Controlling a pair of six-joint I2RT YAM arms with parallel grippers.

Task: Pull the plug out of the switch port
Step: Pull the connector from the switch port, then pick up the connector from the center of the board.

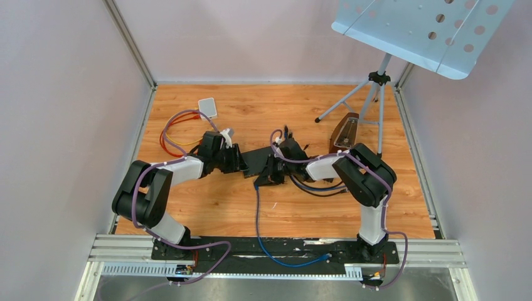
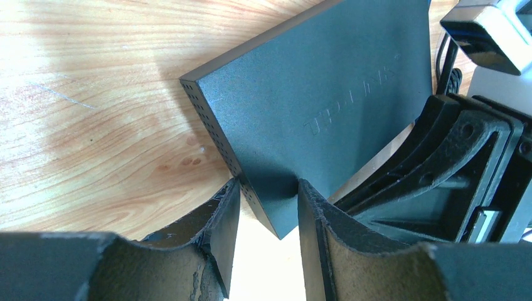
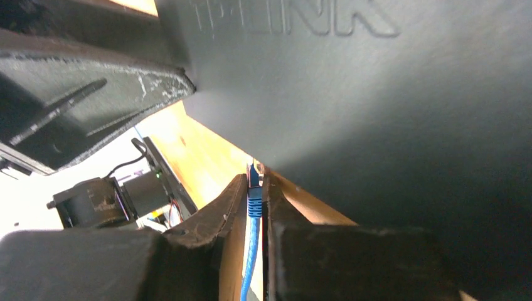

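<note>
Clamped, at left, the flat black plastic network switch (image 2: pixel 313 94), mid-table, by one corner in the narrowed left gripper (image 2: pixel 268 207). Pinched, at right, the blue-booted cable plug (image 3: pixel 253 202) at its port in the near-shut right gripper (image 3: pixel 254 188). Called next, likely, for a straight pull, switch braced.

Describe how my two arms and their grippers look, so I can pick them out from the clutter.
Both match. The left arm and right arm have bulky black joint housings and white links, with a lilac cable running along each. The left gripper and right gripper are black, with two flat fingers whose edges are scuffed and chipped pale. No markings show.
</note>
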